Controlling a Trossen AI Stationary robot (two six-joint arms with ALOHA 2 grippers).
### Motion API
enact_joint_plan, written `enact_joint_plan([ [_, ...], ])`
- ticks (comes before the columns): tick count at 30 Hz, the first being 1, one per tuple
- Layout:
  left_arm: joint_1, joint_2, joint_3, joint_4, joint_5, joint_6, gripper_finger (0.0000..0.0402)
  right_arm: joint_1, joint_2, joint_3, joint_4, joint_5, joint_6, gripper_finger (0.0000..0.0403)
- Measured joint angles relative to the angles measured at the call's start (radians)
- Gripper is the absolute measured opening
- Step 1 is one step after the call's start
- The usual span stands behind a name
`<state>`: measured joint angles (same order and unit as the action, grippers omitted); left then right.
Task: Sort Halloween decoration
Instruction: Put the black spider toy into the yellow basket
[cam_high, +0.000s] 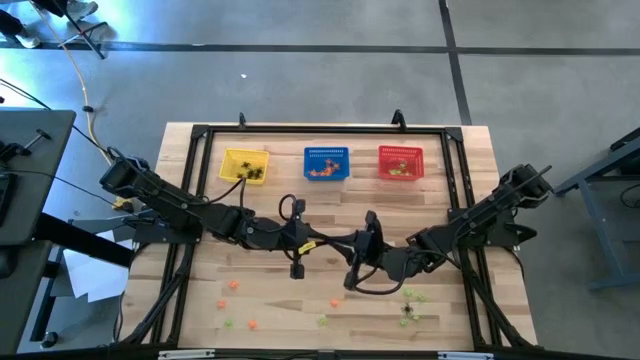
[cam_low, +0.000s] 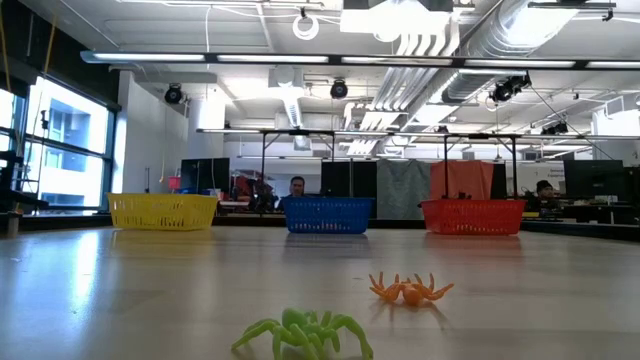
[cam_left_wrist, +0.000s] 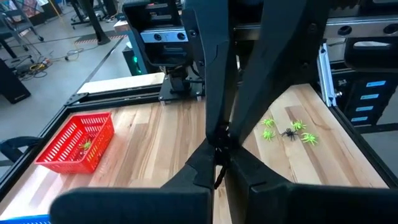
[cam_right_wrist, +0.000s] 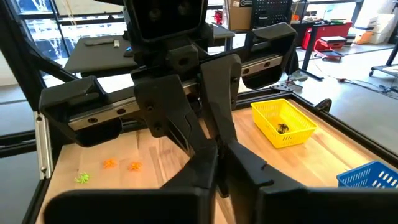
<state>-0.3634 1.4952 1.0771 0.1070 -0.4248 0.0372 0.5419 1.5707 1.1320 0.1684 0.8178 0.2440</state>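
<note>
Spider trinkets (cam_low: 305, 333) (green, orange, black)

Both end effectors (cam_high: 297, 270) (cam_high: 351, 281) closed, mid-table.

3 baskets (cam_high: 326, 163) line the table's (cam_high: 480, 150) far edge; trinkets (cam_high: 412, 296) lie scattered along its near edge.
</note>
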Motion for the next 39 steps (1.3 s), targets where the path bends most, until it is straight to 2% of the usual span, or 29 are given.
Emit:
enact_joint_plan([
  [9, -0.003, 0.000, 0.000, 0.005, -0.012, -0.003, 0.0001, 0.005, -0.003, 0.000, -0.001, -0.002, -0.043, 0.0151],
  [12, -0.003, -0.001, 0.001, -0.007, -0.020, -0.025, 0.0001, 0.005, -0.012, 0.000, -0.007, 0.011, -0.043, 0.0180],
  [15, -0.003, -0.014, 0.001, -0.067, -0.070, -0.035, 0.0001, 0.011, -0.034, 0.000, -0.027, 0.022, -0.038, 0.0196],
  [18, 0.003, -0.058, 0.001, -0.217, -0.127, -0.035, 0.0000, 0.028, -0.071, 0.000, -0.110, 0.060, 0.036, 0.0200],
  [20, 0.017, -0.103, 0.001, -0.374, -0.153, -0.060, 0.0000, 0.041, -0.105, 0.000, -0.197, 0.073, 0.116, 0.0200],
  [25, 0.097, -0.236, 0.001, -0.831, -0.274, -0.282, 0.0001, 0.075, -0.156, 0.000, -0.437, 0.078, 0.353, 0.0192],
  [28, 0.178, -0.306, 0.001, -1.027, -0.314, -0.388, 0.0001, 0.087, -0.158, 0.000, -0.555, 0.088, 0.457, 0.0185],
  [31, 0.282, -0.355, 0.001, -1.116, -0.320, -0.410, 0.0001, 0.090, -0.153, 0.000, -0.652, 0.091, 0.550, 0.0179],
  [36, 0.489, -0.376, 0.001, -1.133, -0.307, -0.343, 0.0001, 0.079, -0.147, -0.001, -0.772, 0.102, 0.663, 0.0171],
  [39, 0.636, -0.355, 0.000, -1.134, -0.208, -0.304, 0.0001, 0.079, -0.140, -0.001, -0.810, 0.111, 0.697, 0.0167],
])
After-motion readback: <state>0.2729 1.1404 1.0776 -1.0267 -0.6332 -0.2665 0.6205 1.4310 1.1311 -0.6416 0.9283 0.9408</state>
